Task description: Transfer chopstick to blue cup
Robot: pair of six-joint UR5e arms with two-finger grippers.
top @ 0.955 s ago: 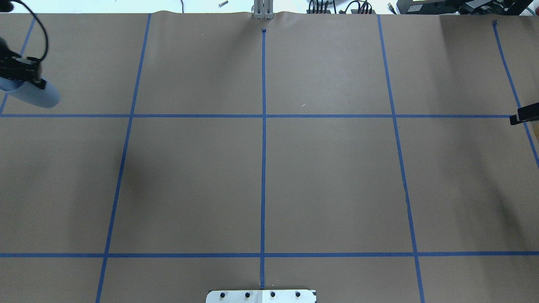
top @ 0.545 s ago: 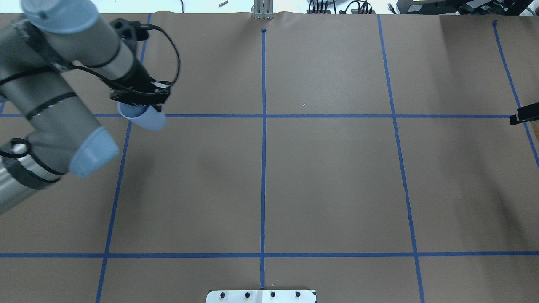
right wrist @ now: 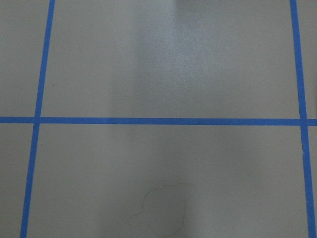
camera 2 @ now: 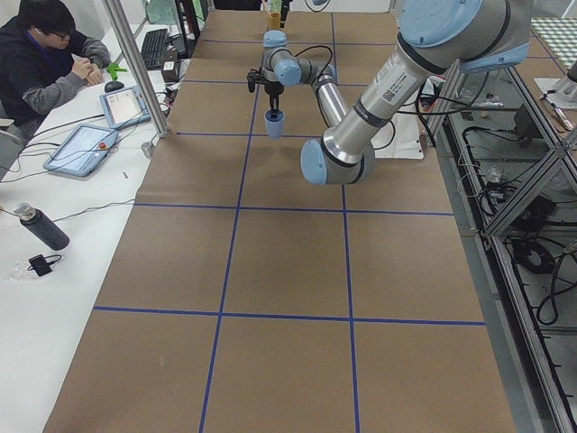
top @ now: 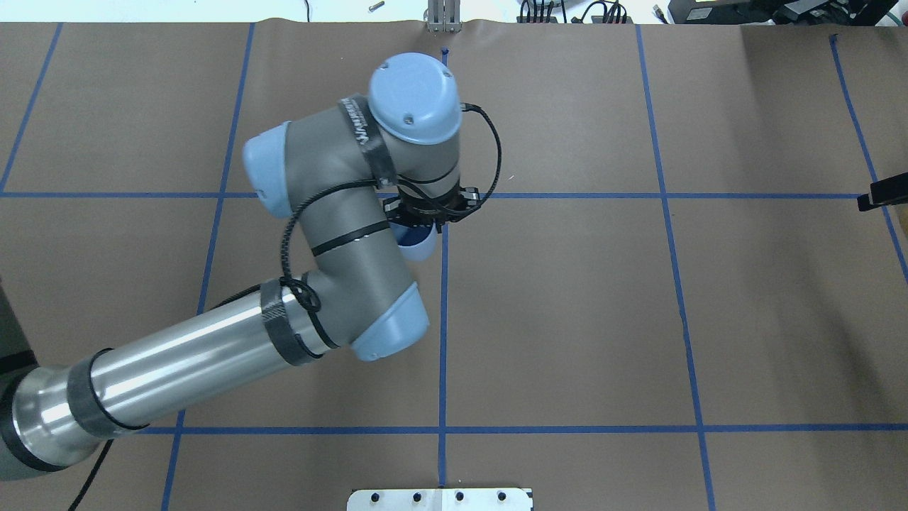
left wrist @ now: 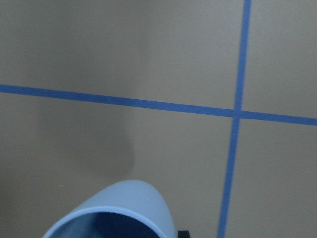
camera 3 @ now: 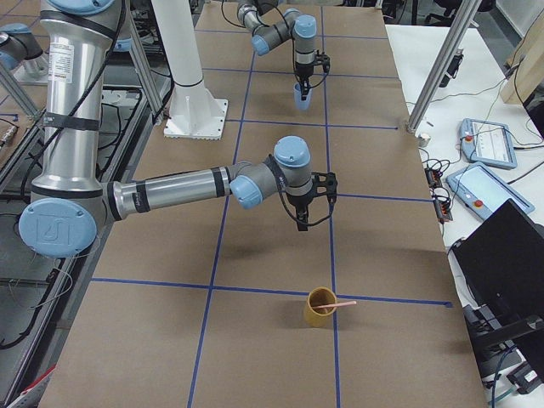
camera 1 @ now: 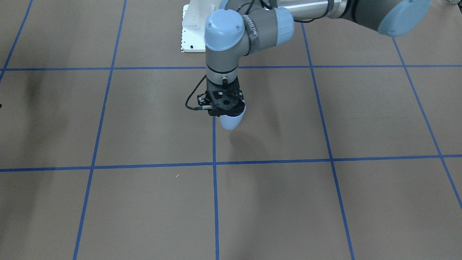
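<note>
I log left end effector [camera 1: 226, 108] pinching cup [camera 1: 231, 122] clear of tabletop [camera 1: 325, 202]; right end effector [camera 3: 300, 223], well apart from cup, empty, whether open or closed untellable.

It was a robotics lab: a long table [camera 2: 279, 262] papered brown and gridded with blue tape [top: 443, 319], industrial arms [top: 213, 348] mounted alongside, aluminium posts [camera 2: 135, 68], and a person [camera 2: 45, 54] at a side bench with pendants [camera 2: 86, 147] and a keyboard [camera 2: 155, 47].
</note>
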